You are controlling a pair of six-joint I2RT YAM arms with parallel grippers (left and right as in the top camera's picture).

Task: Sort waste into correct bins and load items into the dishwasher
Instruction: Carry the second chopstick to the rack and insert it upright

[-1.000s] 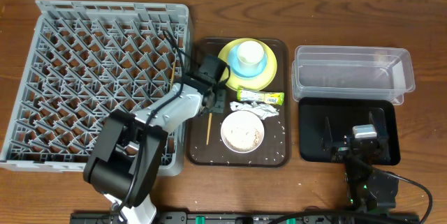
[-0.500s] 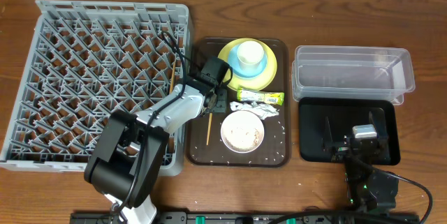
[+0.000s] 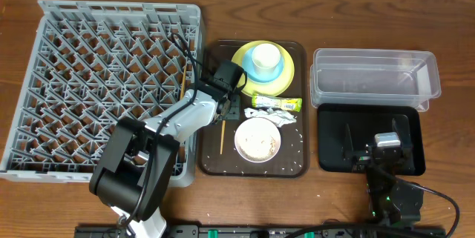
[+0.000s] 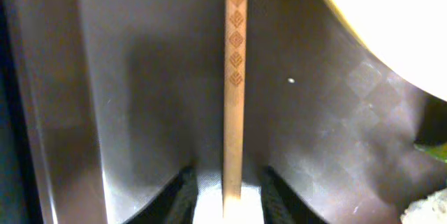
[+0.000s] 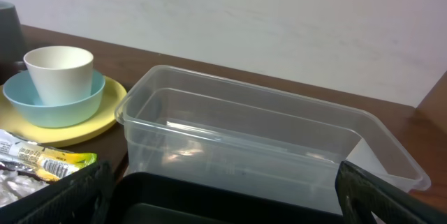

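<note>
Probably a robot lab bench — wooden table, plain white wall, grey dish rack.

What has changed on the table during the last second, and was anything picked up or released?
Very little. The left claw has opened slightly. It is now open astride the chopstick on the brown tray. Nothing was taken hold of or let go. The right claw, open over the black tray, and everything else stayed put.
</note>
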